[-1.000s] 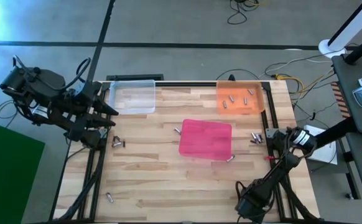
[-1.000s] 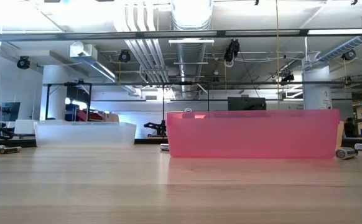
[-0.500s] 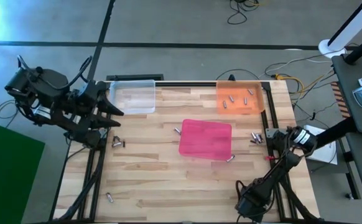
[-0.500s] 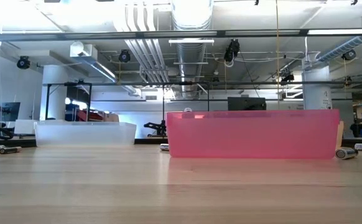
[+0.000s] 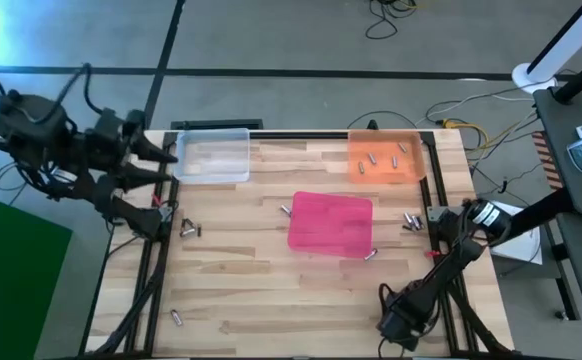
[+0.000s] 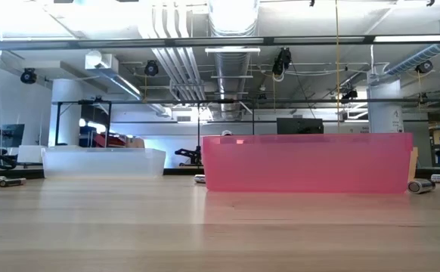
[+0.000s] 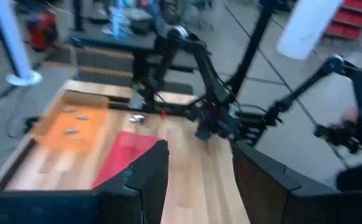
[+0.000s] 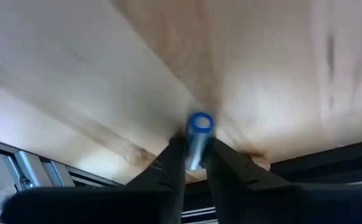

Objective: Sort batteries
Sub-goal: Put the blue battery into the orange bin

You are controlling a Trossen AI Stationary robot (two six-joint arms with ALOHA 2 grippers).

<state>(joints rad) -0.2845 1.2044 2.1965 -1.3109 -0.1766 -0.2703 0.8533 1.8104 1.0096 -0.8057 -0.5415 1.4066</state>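
Observation:
Several batteries (image 5: pixel 381 160) lie in the orange tray (image 5: pixel 411 172) at the far right. Loose ones lie on the wood near the left edge (image 5: pixel 189 228), at the near left (image 5: pixel 176 318), beside the pink tray (image 5: pixel 284 210) and near the right edge (image 5: pixel 409 218). My left gripper (image 5: pixel 163 162) hangs open off the clear tray's (image 5: pixel 214 155) left side, with nothing between its fingers (image 7: pixel 199 180). My right gripper (image 5: pixel 437 224) is at the right edge, shut on a battery (image 8: pixel 196 140). The low view shows neither gripper. My right gripper pinches a silvery battery by its body (image 8: pixel 195 152) between its two fingertips. The battery lies along the fingers, and its blue end (image 8: pixel 200 122) sticks out past them toward the wood. I cannot tell whether that end touches the table.
The pink tray (image 5: pixel 329 223) stands mid-table and fills much of the low view (image 6: pixel 307 162). The clear tray (image 6: pixel 103 161) is at the far left. The black frame rails (image 5: pixel 431 190) run along the table's sides. Bare wood lies along the near half.
My left gripper has drawn back from the left edge beside the loose batteries, going up and toward the table's far left corner, and stays open. The batteries and trays have kept their places.

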